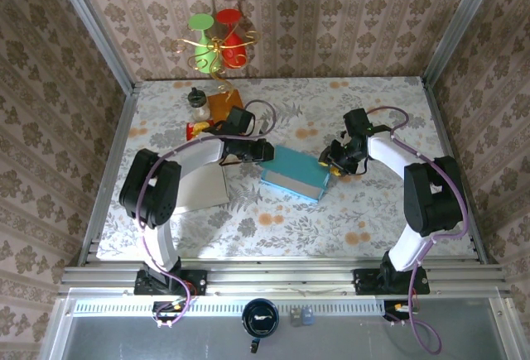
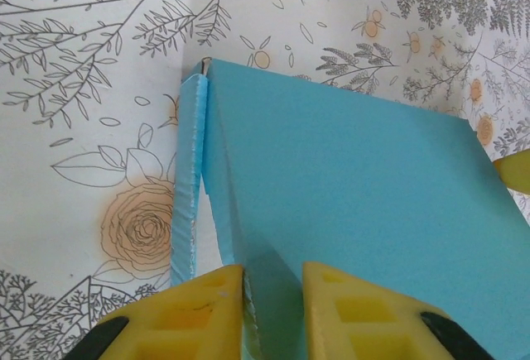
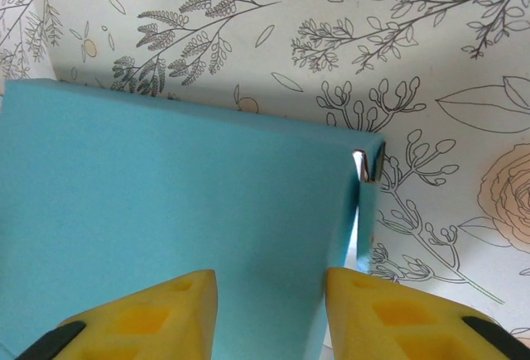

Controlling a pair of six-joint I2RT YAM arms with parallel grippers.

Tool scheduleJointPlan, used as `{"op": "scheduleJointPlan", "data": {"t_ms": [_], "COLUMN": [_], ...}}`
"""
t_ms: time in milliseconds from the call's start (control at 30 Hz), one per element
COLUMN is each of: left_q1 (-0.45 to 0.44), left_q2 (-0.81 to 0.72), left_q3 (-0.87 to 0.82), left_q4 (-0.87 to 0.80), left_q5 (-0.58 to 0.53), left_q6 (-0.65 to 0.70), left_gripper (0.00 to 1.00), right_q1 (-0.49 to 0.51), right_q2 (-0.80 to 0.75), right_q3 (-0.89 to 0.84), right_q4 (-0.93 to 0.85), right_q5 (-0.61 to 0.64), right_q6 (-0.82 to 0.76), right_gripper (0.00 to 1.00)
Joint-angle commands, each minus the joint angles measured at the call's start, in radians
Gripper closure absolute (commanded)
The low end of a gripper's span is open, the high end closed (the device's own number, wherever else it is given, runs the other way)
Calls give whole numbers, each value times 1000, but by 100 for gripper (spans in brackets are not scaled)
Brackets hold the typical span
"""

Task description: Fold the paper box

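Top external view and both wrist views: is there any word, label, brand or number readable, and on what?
None readable.
Blue paper box: plain, no print.
Black round object at the near edge: white mark, too small to read.

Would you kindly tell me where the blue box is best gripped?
On the box, I'd pinch the thin flap at a short end, coming in from that end: it stands upright and slim, whereas the broad top looks too wide to span.
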Motion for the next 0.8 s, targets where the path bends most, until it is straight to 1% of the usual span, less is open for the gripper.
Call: {"op": "scheduleJointPlan", "data": {"t_ms": [0,133,400,467,633,767], "left_q1": [-10,-15,-26,-29,-29,-31], "left_q2": [-36,-39,-44,-46,-52,-55], "left_q3": [-44,-73,-127,-141,-156,-147], "left_q4": [61,97,146,152,153,138], "left_q5": [-3,-1,-9,-19,-34,-39], "left_q6": [-40,-61,-96,-103,-105,-96], "left_gripper": [77,78,78,78,77,76], "right_q1": [-8,-13,-13,-13,-15,-14], "right_q2": [6,21,26,20,-22,-34], "right_q3": [-3,2,-5,-6,-19,-47], "right_q4": [4,4,-1,-13,-55,-49], "right_q5": [-16,-19,-21,-6,39,29], "right_q6": [-19,-24,-35,-43,-62,-68], "right_gripper": [62,66,66,64,55,51]}}
